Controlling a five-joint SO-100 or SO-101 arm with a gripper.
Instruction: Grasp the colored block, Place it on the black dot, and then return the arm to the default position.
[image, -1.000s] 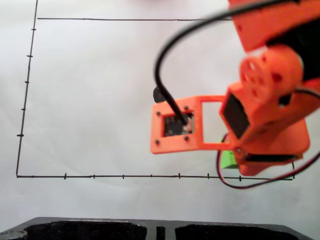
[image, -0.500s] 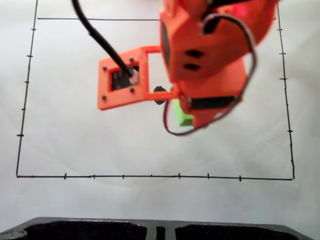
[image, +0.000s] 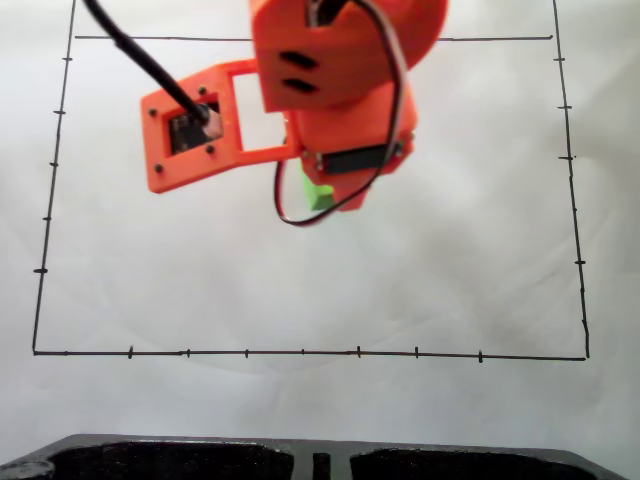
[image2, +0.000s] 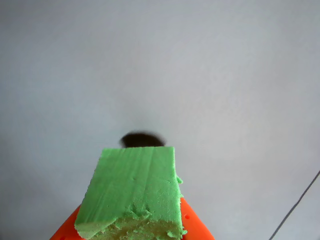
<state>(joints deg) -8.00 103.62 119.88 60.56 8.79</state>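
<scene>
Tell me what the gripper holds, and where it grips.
The green block, held at its near end by the fingers; the exact contact spots are hidden.

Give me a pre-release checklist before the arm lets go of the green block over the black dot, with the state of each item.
1. Block in the gripper: ok. The green block sits against an orange finger in the wrist view.
2. Black dot located: ok. The black dot shows just beyond the block's far edge in the wrist view.
3. Block centred over the dot: not ok. The dot peeks out past the block rather than lying under it.
4. Block touching the paper: cannot tell.
5. Paper around the dot free of other things: ok in the wrist view.
6. Cable clear of the block: cannot tell; it loops close beside it in the fixed view.
</scene>
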